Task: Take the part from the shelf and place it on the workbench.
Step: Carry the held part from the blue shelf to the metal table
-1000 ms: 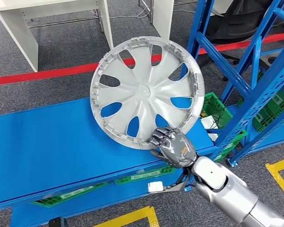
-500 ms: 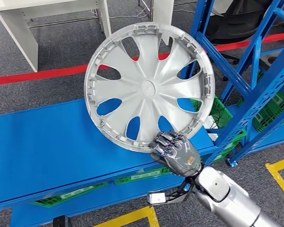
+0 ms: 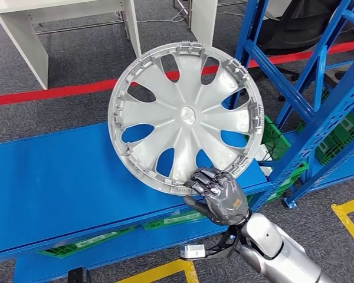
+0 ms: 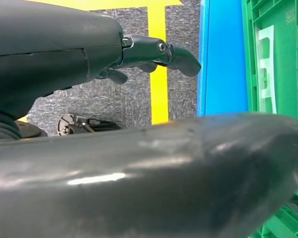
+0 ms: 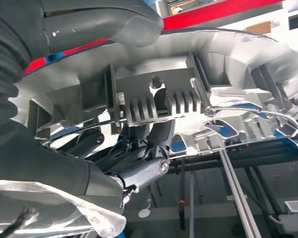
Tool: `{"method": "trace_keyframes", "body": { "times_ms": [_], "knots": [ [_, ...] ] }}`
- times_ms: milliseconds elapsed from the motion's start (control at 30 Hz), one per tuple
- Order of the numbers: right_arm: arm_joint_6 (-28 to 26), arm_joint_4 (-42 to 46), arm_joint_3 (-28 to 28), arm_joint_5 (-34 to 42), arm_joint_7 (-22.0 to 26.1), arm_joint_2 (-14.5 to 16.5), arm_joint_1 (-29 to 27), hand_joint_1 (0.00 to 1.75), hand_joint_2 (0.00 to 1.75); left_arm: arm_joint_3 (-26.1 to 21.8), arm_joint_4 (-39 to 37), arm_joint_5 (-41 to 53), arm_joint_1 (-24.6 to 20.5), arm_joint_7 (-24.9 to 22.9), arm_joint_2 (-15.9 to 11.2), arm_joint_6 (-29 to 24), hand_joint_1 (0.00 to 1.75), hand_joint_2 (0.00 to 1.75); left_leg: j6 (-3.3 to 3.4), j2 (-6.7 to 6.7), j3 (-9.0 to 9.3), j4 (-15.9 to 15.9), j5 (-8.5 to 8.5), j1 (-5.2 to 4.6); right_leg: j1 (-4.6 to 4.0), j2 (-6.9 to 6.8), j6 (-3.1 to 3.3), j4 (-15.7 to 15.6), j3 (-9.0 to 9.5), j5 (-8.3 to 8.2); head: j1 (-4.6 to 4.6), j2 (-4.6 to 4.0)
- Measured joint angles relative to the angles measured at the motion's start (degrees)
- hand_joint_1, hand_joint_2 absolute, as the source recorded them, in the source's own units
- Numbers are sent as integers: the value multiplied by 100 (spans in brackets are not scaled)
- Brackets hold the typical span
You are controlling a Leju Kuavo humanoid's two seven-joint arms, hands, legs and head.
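— How far along is it?

— The picking-up looks done. The right hand (image 3: 218,191) has the hubcap (image 3: 186,118) by its near rim, fingers curled over the edge and the thumb under it. In the right wrist view the fingers (image 5: 140,171) are tucked in behind the rim clips, so that's a proper grip, not a touch.

— And where is the hubcap?

— Tilted up on edge over the blue shelf (image 3: 55,183), towards its right end. The held rim is low, just above the front edge; the far rim is lifted well up, past the back edge. I can't tell from here whether the low rim is touching the surface or hanging just clear of it.

— So it isn't set down.

— Not yet, I'd say. It has to be carried to the workbench, laid flat there and let go. That's what is left.

— The shelf?

— The blue rack's uprights are to the right, still close to the hubcap.

— The other hand?

— The left hand (image 4: 102,124) is down by the floor, near a yellow line (image 4: 159,74). Nothing in it; one finger is straight, but how far the rest are open I can't tell.
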State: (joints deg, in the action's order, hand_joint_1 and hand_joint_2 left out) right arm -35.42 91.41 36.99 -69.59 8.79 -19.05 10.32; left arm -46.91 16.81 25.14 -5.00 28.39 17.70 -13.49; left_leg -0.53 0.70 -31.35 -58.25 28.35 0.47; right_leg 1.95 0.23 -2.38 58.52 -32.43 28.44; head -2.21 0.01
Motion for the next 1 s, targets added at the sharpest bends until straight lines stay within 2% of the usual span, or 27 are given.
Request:
{"method": "trace_keyframes", "body": {
  "times_ms": [133,267,333,400,433,500,533,567,600,667,700,733,767,867,900,933,1000],
  "knots": [
    [-34,78,-56,-83,42,1,-145,175,175,2,-10,-67,38,-15,-63,116,0,0,18,-1,-9,-22,12,-10,12,0,-8,0,0,-1,0,0],
    [-46,232,-103,-156,34,1,-339,175,175,-1,-55,-60,112,64,-175,209,0,0,59,-1,-32,-66,34,-25,30,-3,-43,-5,0,-8,1,-1],
    [-46,304,-124,-179,30,1,-406,175,175,-2,-71,-58,128,72,-201,225,0,0,105,1,-28,-37,17,-26,36,-3,-82,-30,7,-18,1,0],
    [-46,362,-161,-190,24,-1,-462,175,175,-1,-82,-47,131,71,-209,233,0,0,171,12,16,55,-41,1,33,-7,-106,64,-59,63,-7,0],
    [-46,383,-184,-194,21,-1,-488,175,175,-1,-86,-34,132,65,-211,238,0,0,199,18,37,98,-69,16,29,-9,-109,263,-163,181,-16,0],
    [-45,413,-221,-201,9,-1,-555,175,175,0,-98,-1,137,42,-218,252,0,0,220,24,46,111,-86,19,22,-11,-111,993,-524,517,-27,-1],
    [-42,425,-236,-203,2,-3,-601,175,175,0,-107,16,140,26,-223,257,0,0,219,24,46,109,-85,16,22,-11,-117,1346,-704,632,-32,0],
    [-37,432,-250,-204,-8,-5,-652,175,175,1,-117,33,145,15,-228,262,0,0,216,21,49,106,-83,17,23,-12,-123,1548,-818,648,-32,0],
    [-29,441,-265,-203,-15,-9,-701,175,175,3,-126,49,149,7,-234,265,0,0,207,16,55,99,-77,21,26,-15,-125,1511,-823,542,-34,1],
    [-14,467,-299,-195,-27,-22,-787,175,175,15,-138,90,152,-1,-240,269,0,0,160,5,65,54,-43,41,34,-34,-125,862,-555,130,-32,0],
    [-7,486,-316,-190,-31,-27,-825,175,175,21,-141,105,149,-4,-244,272,0,0,119,0,52,7,-15,37,25,-42,-121,509,-383,-16,-39,0],
    [-3,511,-331,-185,-34,-32,-857,175,175,28,-145,119,148,-10,-249,274,0,0,80,-3,29,-41,5,30,16,-42,-100,270,-266,-88,-44,0],
    [1,536,-346,-183,-38,-36,-889,175,175,33,-148,128,148,-17,-254,276,0,0,45,-4,4,-78,17,22,2,-35,-77,171,-215,-88,-43,1],
    [16,590,-387,-169,-55,-45,-963,175,175,38,-163,138,150,-37,-265,276,0,0,-25,-1,-33,-119,38,28,-14,-5,31,195,-245,-89,-31,1],
    [25,604,-396,-161,-61,-49,-977,175,175,39,-167,148,150,-41,-269,277,0,0,-48,-4,-58,-194,129,36,-9,-6,72,192,-259,-105,-26,1],
    [35,623,-402,-152,-66,-49,-989,175,175,40,-171,160,148,-44,-274,279,0,0,-70,-9,-120,-368,289,40,-4,-11,114,185,-280,-126,-15,1],
    [48,661,-417,-145,-66,-49,-1033,175,175,46,-175,193,147,-52,-289,283,0,0,-96,-16,-356,-1038,741,44,-19,-23,181,180,-346,-170,1,1]
  ]
}}
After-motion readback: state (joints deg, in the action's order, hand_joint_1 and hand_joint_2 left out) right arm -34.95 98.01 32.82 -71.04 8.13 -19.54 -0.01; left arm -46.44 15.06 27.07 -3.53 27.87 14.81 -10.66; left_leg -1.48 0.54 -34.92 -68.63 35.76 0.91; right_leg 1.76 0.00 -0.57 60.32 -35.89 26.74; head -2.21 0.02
